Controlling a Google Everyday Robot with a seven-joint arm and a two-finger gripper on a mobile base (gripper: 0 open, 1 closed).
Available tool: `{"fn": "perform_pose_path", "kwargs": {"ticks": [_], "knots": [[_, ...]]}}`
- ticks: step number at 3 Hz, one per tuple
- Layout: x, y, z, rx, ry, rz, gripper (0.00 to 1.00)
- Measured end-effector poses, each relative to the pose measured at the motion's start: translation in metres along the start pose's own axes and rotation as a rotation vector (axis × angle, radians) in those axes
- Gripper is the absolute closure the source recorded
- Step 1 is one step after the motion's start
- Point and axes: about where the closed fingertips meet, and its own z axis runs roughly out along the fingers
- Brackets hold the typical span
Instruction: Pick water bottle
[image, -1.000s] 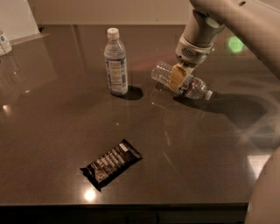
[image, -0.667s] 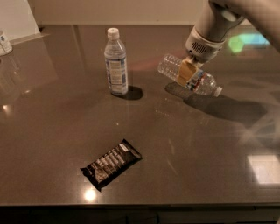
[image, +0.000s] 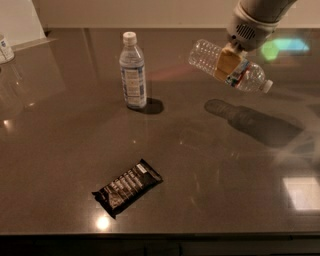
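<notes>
The pincer (image: 229, 61), at upper right, is clenched around the middle of the water bottle (image: 205, 54), so it hangs balanced though tilted, clear above the surface (image: 210, 165).

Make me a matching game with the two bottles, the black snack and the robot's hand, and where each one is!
Things
1. water bottle
2. tall-label bottle
3. black snack bar
4. hand

Places
A. lying flat near the front of the table
B. standing upright near the back
C. tilted, up in the air
D. top right, closed around the water bottle

Pairs: 1-C, 2-B, 3-A, 4-D
</notes>
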Motion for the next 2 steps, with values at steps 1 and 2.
{"fn": "perform_pose_path", "kwargs": {"ticks": [1, 2], "knots": [[0.0029, -0.005, -0.0233, 0.043, 0.001, -0.023, 1.0], [0.0029, -0.005, -0.0232, 0.044, 0.001, -0.023, 1.0]]}}
